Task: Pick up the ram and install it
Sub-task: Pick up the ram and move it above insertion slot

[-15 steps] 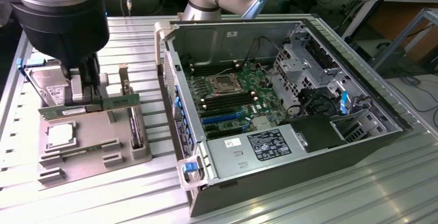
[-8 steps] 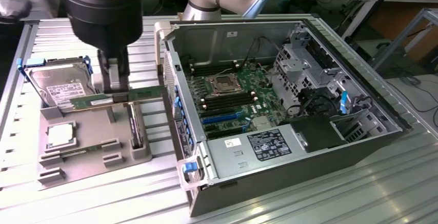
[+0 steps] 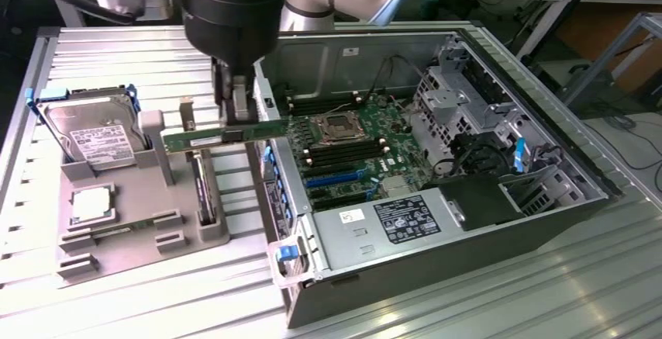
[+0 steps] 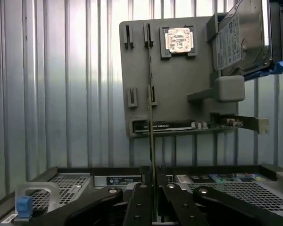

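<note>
The ram [image 3: 207, 137] is a long green stick held level in the air, above the grey holder tray [image 3: 124, 234] and just outside the open computer case's near wall [image 3: 271, 176]. My gripper [image 3: 240, 118] hangs straight down and is shut on the ram's upper edge, near its middle. In the wrist view the ram [image 4: 150, 94] appears edge-on as a thin line running out from between the black fingers [image 4: 140, 202]. Inside the case, the motherboard [image 3: 352, 153] lies flat, with dark memory slots [image 3: 336, 154] beside the CPU socket [image 3: 339, 126].
On the tray stand a silver hard drive [image 3: 95, 136] upright, a CPU [image 3: 91, 203] lying flat and an expansion card [image 3: 204, 188] on edge; the wrist view also has the hard drive [image 4: 240, 40], CPU [image 4: 179, 40] and card [image 4: 179, 126]. Drive cages [image 3: 466, 106] and a power supply [image 3: 408, 219] crowd the case.
</note>
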`<state>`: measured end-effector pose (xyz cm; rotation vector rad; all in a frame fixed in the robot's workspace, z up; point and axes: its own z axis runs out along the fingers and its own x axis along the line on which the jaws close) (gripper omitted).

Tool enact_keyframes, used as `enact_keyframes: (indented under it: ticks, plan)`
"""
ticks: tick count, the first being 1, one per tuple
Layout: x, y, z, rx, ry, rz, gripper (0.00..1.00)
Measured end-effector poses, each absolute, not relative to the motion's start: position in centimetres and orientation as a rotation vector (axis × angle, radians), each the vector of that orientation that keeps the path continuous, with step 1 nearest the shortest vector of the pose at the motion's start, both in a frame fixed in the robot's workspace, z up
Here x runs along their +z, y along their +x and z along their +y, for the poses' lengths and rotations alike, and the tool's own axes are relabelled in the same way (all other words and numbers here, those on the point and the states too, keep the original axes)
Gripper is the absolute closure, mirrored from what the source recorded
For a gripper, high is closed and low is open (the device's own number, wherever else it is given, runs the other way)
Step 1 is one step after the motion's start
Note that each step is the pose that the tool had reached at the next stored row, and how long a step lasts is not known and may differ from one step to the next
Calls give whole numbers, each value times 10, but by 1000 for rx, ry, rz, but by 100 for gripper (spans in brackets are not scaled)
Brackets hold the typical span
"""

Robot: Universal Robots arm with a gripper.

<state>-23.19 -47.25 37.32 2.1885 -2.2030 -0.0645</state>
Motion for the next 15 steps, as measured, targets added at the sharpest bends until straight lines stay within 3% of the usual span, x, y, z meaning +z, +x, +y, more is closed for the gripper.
enact_keyframes:
  ticks: [15]
  plan:
    - [373,-122,-467,-67,2188,-2202,86]
